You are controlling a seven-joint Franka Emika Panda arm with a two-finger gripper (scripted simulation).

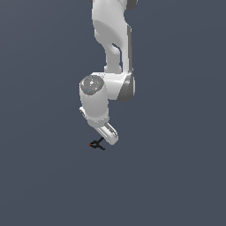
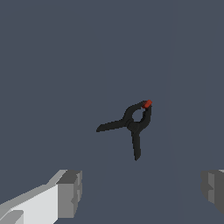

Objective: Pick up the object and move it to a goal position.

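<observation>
1. In my exterior view the gripper [image 1: 107, 136] fingers are hard to separate, and the arm's top is cropped.
2. My wrist view shows both fingers [image 2: 70, 194] spread wide, holding nothing.
3. The clamp [image 1: 96, 145] lies on the floor well below the fingertips, untouched.

You've got the arm [image 1: 108, 84] dropping in from twelve o'clock in the exterior view, its gripper [image 1: 107, 132] at the low end. The clamp [image 1: 96, 145] appears just beside the gripper tip, between eight and nine o'clock from it, toward the exterior view's left. On the wrist view, the clamp [image 2: 132, 126] lies apart from both fingers [image 2: 70, 194], in the open span ahead of them, its two handles splayed away from its closed end.
</observation>
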